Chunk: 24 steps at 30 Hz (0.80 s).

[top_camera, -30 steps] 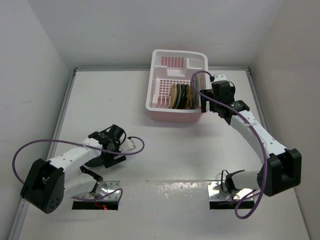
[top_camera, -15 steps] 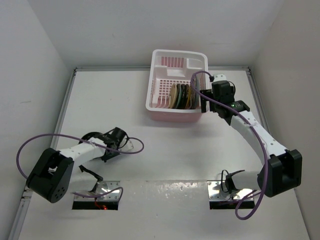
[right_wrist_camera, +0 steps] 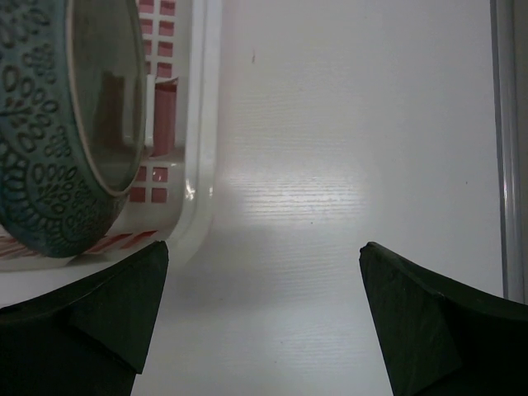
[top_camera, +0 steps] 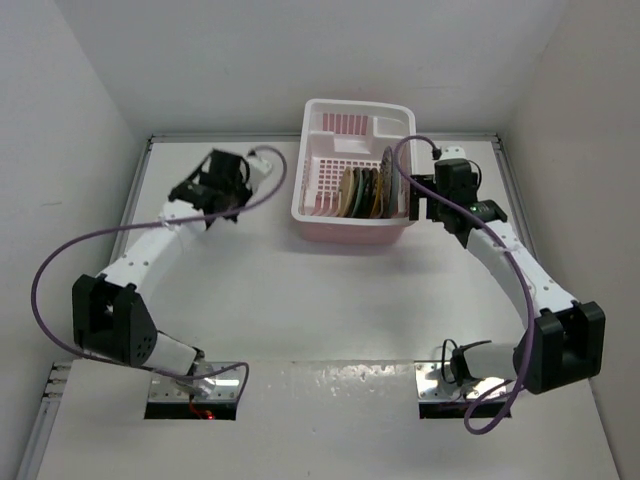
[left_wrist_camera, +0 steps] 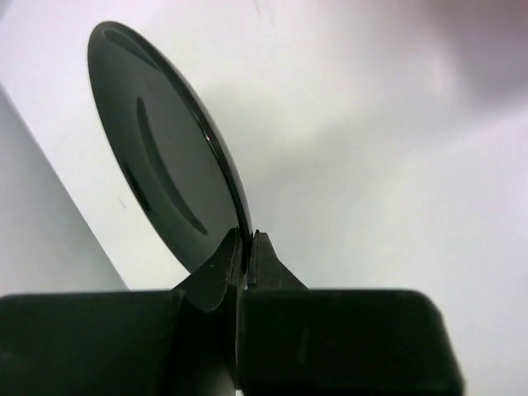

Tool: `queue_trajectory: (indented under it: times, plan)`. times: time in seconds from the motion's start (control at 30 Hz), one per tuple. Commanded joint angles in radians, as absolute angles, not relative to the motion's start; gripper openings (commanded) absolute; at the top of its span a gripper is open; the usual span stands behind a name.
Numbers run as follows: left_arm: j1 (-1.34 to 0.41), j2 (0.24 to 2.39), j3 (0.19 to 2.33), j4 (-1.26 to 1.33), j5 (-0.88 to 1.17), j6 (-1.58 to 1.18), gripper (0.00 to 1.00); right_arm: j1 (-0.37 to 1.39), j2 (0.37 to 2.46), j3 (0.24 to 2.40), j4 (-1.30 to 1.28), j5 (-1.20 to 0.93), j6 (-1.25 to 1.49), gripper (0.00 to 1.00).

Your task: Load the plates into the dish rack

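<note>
The left gripper is pinching the rim of a black plate, holding it edge-on over the table, left of the rack. The right gripper is hovering just outside the rack's right wall — jaws spread, gripping nothing. Plates are standing on edge in the rack — a blue-green plate is sitting nearest that wall.
</note>
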<state>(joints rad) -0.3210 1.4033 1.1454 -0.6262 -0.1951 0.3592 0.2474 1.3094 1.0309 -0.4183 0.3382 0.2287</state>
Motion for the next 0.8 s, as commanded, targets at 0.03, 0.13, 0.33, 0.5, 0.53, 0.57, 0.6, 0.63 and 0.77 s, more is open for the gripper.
queue_trajectory:
  times: [0.03, 0.13, 0.33, 0.5, 0.53, 0.57, 0.6, 0.63, 0.77]
  plan:
    - [-0.262, 1.492, 1.507, -0.615, -0.013, 0.161, 0.0, 0.175, 1.302, 1.06, -0.367, 0.284, 0.327, 0.97]
    - [-0.252, 1.566, 1.744, -0.603, 0.136, 0.045, 0.0, 0.153, 1.304, 1.068, -0.37, 0.265, 0.34, 0.97]
    - [-0.261, 1.759, 1.951, -0.453, 0.563, -0.294, 0.0, 0.123, 1.347, 1.081, -0.376, 0.265, 0.356, 0.96]
    - [-0.295, 1.829, 1.913, -0.304, 0.652, -0.454, 0.0, 0.12, 1.382, 1.101, -0.413, 0.308, 0.376, 0.96]
    - [-0.295, 1.844, 1.886, -0.29, 0.652, -0.478, 0.0, 0.118, 1.39, 1.103, -0.432, 0.307, 0.38, 0.96]
    - [-0.305, 1.861, 1.876, -0.276, 0.652, -0.5, 0.0, 0.115, 1.396, 1.107, -0.44, 0.311, 0.39, 0.96]
    - [-0.305, 1.871, 1.876, -0.264, 0.652, -0.521, 0.0, 0.115, 1.402, 1.114, -0.455, 0.313, 0.39, 0.96]
    - [-0.331, 1.882, 1.876, -0.264, 0.666, -0.522, 0.0, 0.112, 1.408, 1.117, -0.469, 0.316, 0.39, 0.96]
    - [-0.345, 1.942, 1.907, -0.244, 0.68, -0.554, 0.0, 0.106, 1.439, 1.141, -0.52, 0.333, 0.388, 0.96]
